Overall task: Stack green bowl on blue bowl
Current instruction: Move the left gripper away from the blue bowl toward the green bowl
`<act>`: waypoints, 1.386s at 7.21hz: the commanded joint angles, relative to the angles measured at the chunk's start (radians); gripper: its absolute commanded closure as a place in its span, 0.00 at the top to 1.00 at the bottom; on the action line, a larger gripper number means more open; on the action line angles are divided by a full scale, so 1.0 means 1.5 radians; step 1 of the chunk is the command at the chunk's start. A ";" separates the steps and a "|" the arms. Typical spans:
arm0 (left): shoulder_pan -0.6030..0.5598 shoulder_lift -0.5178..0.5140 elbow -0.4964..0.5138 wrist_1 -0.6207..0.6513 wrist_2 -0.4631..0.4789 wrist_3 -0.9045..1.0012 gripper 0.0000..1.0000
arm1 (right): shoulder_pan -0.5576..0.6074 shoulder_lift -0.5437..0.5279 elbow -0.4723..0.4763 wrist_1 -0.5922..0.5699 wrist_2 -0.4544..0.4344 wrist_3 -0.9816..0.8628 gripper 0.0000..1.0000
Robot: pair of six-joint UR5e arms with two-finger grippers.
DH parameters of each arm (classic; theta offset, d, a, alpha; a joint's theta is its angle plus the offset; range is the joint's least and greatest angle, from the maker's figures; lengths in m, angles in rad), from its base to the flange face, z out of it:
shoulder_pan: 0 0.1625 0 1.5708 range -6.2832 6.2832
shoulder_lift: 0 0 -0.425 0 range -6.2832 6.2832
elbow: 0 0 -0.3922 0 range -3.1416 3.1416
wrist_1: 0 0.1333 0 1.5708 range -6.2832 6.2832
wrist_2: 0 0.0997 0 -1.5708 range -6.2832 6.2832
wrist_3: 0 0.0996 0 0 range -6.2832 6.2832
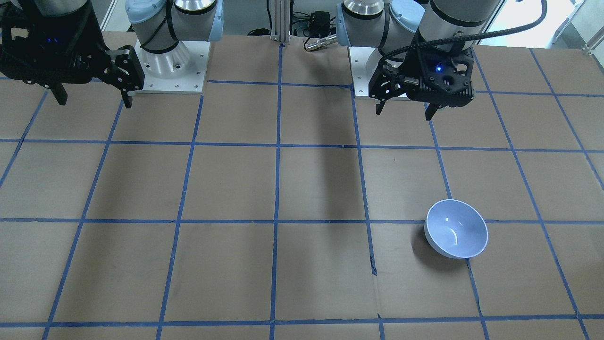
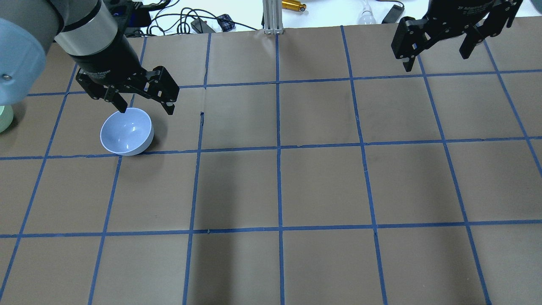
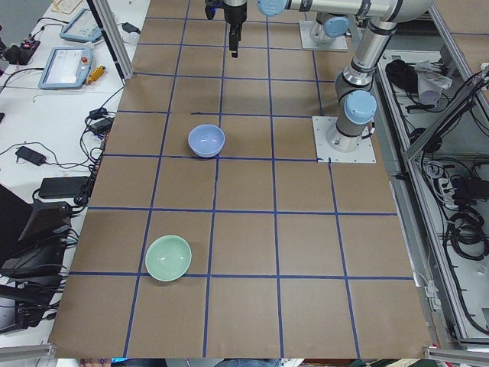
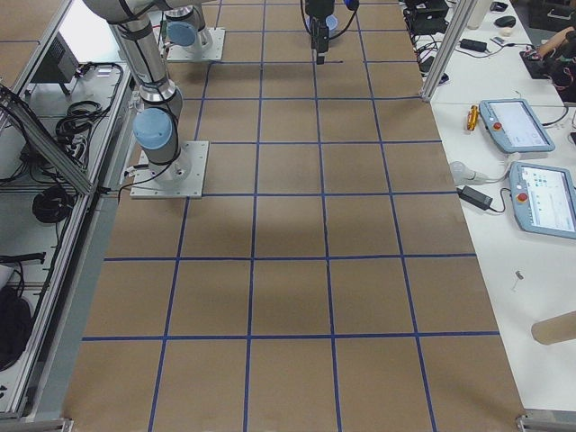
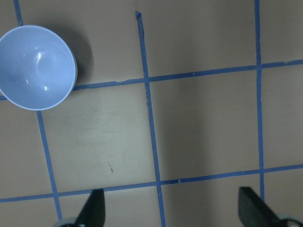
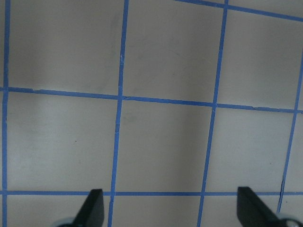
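The blue bowl [image 1: 456, 234] stands upright and empty on the brown table; it also shows in the overhead view [image 2: 126, 131], the exterior left view [image 3: 206, 141] and the left wrist view [image 5: 37, 66]. The green bowl [image 3: 168, 258] stands upright further along the table on the robot's left; only its edge shows in the overhead view [image 2: 3, 119]. My left gripper [image 2: 147, 111] is open and empty, held above the table just beside the blue bowl, and also shows in the front view [image 1: 405, 113]. My right gripper [image 2: 436, 61] is open and empty, high on the far right.
The arm bases [image 1: 172, 66] [image 1: 373, 71] are bolted at the robot's table edge. Cables and small devices [image 2: 203, 23] lie past the far edge. Teach pendants [image 4: 517, 126] rest on a side bench. Blue tape lines [image 2: 278, 148] grid the table.
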 commanded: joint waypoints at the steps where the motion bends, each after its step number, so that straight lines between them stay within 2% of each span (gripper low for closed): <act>1: 0.106 -0.004 -0.004 -0.001 -0.004 0.120 1.00 | 0.000 0.000 0.000 0.000 0.000 0.000 1.00; 5: 0.347 -0.044 -0.031 0.030 -0.013 0.524 1.00 | 0.000 0.000 0.000 0.000 0.000 0.000 1.00; 6: 0.380 -0.082 -0.031 0.102 -0.007 0.606 1.00 | 0.000 0.000 0.000 0.000 0.000 0.000 1.00; 8: 0.470 -0.161 -0.014 0.137 -0.011 0.764 1.00 | 0.000 0.000 0.000 0.000 0.000 0.000 1.00; 9: 0.486 -0.203 0.000 0.193 -0.011 0.840 1.00 | 0.000 0.000 0.000 0.000 0.000 0.000 1.00; 10: 0.506 -0.243 0.026 0.203 -0.009 0.886 1.00 | 0.000 0.000 0.000 0.000 0.000 0.000 1.00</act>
